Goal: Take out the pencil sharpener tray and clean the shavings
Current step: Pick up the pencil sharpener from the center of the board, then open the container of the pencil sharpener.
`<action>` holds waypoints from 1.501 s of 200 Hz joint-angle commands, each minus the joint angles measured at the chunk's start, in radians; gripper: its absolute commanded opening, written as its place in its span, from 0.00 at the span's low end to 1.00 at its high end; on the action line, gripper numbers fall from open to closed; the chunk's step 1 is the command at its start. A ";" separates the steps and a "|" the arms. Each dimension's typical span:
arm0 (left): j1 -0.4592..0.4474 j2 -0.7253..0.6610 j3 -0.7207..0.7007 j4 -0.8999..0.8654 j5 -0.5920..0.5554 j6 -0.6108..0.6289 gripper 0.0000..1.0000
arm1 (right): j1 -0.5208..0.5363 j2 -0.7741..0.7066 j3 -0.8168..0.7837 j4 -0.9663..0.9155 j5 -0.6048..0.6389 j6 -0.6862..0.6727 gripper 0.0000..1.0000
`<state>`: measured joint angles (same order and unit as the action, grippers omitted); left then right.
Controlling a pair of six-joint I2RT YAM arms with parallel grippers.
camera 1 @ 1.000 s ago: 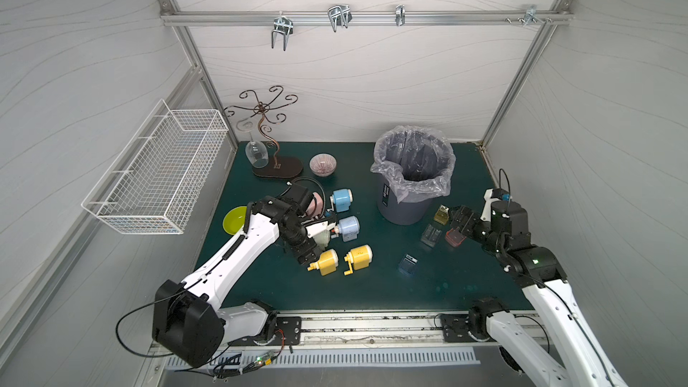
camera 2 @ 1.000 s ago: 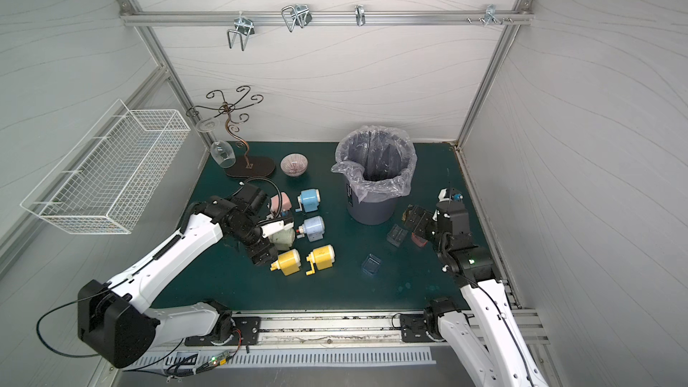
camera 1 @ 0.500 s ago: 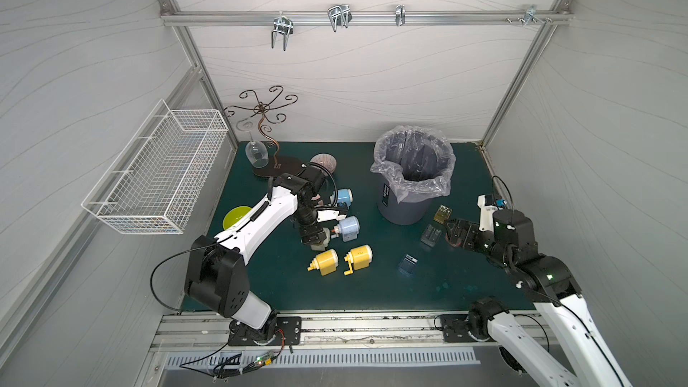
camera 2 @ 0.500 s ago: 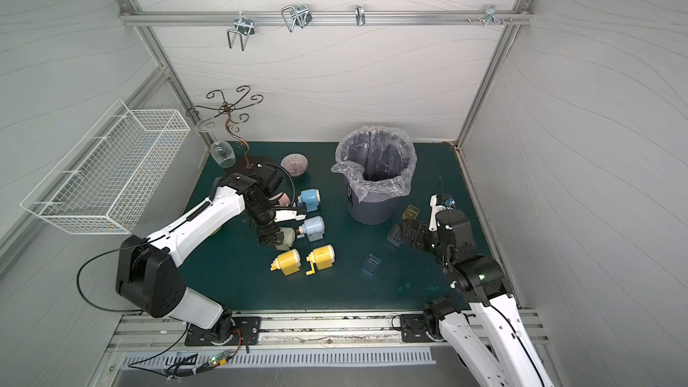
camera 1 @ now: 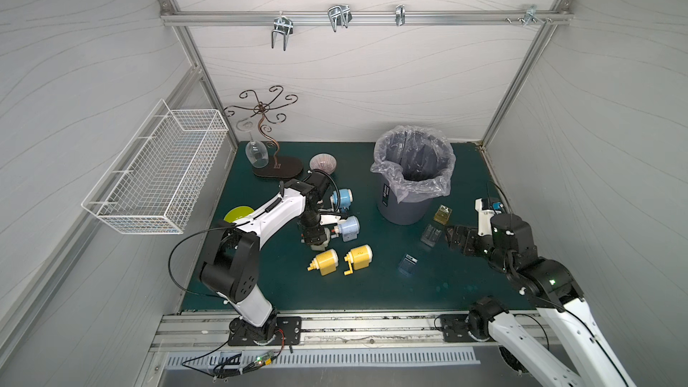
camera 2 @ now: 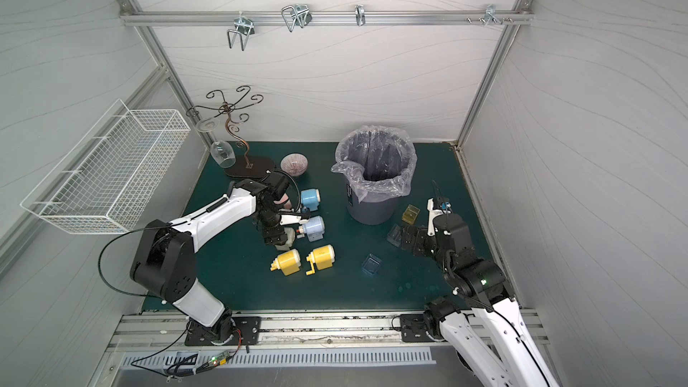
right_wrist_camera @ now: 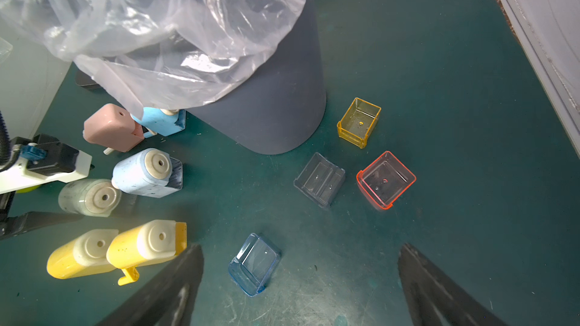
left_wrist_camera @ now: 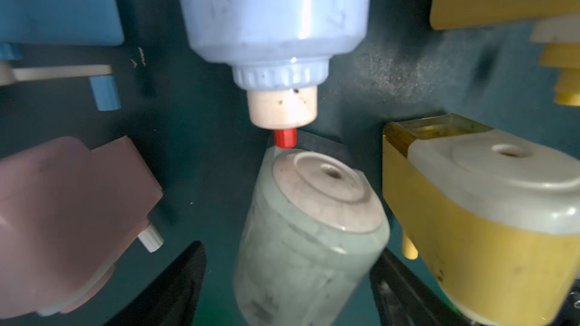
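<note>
My left gripper (left_wrist_camera: 288, 250) points down over a pale green pencil sharpener (left_wrist_camera: 310, 230) lying on the mat. Its jaws stand on either side of the body, one finger (left_wrist_camera: 179, 280) with a gap to it. A dark clear tray (left_wrist_camera: 317, 144) sits in that sharpener's far side. My right gripper (right_wrist_camera: 299, 248) hangs open and empty above the mat. Below it lie loose trays: blue (right_wrist_camera: 254, 263), grey (right_wrist_camera: 318, 180), red (right_wrist_camera: 386, 180) and yellow (right_wrist_camera: 359, 122). In both top views the left gripper (camera 1: 314, 241) is mid-mat and the right gripper (camera 1: 456, 236) is by the bin. The shavings are out of view.
A lined grey bin (camera 1: 409, 195) stands at the back right. Around the green sharpener lie a light blue one (camera 1: 349, 228), a blue one (camera 1: 342, 199), a pink one (right_wrist_camera: 110, 128) and two yellow ones (camera 1: 325, 261) (camera 1: 359, 258). A bowl (camera 1: 322, 162), a glass stand (camera 1: 277, 171) and a wire basket (camera 1: 156, 176) are on the left.
The left arm's elbow has swung up and back while its gripper stayed over the green sharpener with its jaws narrowing. The right gripper has drawn slightly back from the trays.
</note>
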<state>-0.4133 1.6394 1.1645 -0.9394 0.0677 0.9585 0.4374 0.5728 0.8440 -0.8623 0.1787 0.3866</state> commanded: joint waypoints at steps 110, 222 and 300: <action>-0.016 0.050 -0.103 0.193 -0.024 -0.047 0.34 | 0.026 -0.036 0.005 -0.035 0.050 -0.031 0.98; -0.016 -0.276 -0.023 -0.035 0.091 -0.145 0.00 | 0.032 -0.074 0.018 0.143 -0.184 -0.195 0.93; -0.177 -0.439 0.224 -0.338 0.516 -0.170 0.00 | 0.178 0.023 -0.069 0.586 -0.780 -0.261 0.97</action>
<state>-0.5293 1.2335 1.3224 -1.1782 0.4404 0.8150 0.5404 0.5648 0.7952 -0.4824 -0.4198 0.1463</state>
